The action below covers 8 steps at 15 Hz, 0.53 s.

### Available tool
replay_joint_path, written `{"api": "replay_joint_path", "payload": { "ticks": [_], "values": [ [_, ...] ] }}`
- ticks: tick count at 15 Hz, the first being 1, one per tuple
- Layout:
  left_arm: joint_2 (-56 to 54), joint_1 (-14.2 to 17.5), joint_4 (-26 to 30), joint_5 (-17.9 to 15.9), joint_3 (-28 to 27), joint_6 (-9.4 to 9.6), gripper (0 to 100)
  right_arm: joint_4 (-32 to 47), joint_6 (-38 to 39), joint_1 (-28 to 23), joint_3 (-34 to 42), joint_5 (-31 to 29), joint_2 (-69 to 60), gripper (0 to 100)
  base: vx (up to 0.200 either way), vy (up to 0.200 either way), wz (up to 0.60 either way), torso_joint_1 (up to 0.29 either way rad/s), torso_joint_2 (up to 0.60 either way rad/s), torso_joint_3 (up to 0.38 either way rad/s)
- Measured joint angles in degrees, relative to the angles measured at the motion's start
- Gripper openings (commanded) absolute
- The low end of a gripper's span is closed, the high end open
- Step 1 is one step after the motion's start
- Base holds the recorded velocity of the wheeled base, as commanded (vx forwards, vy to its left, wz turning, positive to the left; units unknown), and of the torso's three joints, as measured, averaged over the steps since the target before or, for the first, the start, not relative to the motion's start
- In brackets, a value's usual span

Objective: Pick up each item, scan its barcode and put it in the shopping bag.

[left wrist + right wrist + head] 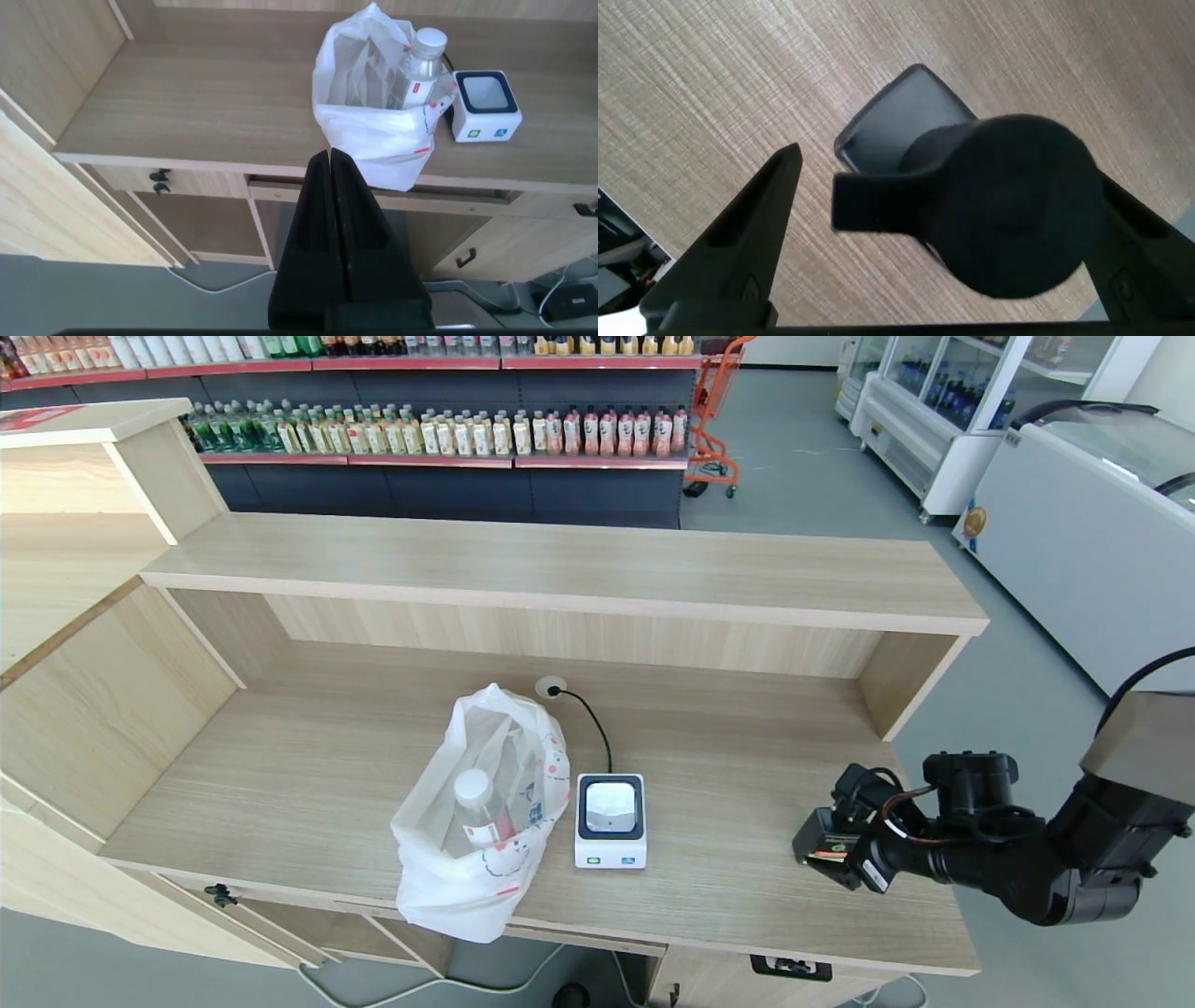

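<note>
A white plastic shopping bag (481,821) (369,121) stands near the counter's front edge with a clear, white-capped bottle (476,807) (420,70) inside it. Just to its right sits the white barcode scanner (611,819) (484,105) with a dark window on top. At the counter's right end my right gripper (836,840) (952,177) is low over a black item (822,847) (906,117) lying on the wood. Its fingers (738,261) are spread wide on either side of it. My left gripper (332,163) is shut and empty, out in front of the counter and higher than its top.
The wooden counter (728,775) has a raised back ledge and side walls. A black cable (593,719) runs from the scanner to a hole in the counter behind it. Bare wood lies between the scanner and the black item. Drawers (196,177) line the counter's front.
</note>
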Motion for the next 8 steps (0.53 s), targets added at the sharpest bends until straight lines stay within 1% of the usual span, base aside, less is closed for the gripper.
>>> {"api": "replay_joint_path", "payload": {
  "ticks": [3, 4, 8],
  "values": [
    [0.0, 0.0, 0.0, 0.0, 0.0, -0.01, 0, 0.0, 0.1, 1.0, -2.1, 0.0, 1.9, 100, 0.000, 0.000, 0.00, 0.000, 0.00, 0.000],
    [0.0, 0.0, 0.0, 0.0, 0.0, 0.00, 0, 0.1, 0.1, 1.3, -2.3, 0.0, 2.4, 0, 0.000, 0.000, 0.00, 0.000, 0.00, 0.000],
    [0.0, 0.0, 0.0, 0.0, 0.0, -0.01, 0, -0.2, 0.3, 1.9, -2.3, -0.1, 2.9, 0, 0.000, 0.000, 0.00, 0.000, 0.00, 0.000]
  ]
}}
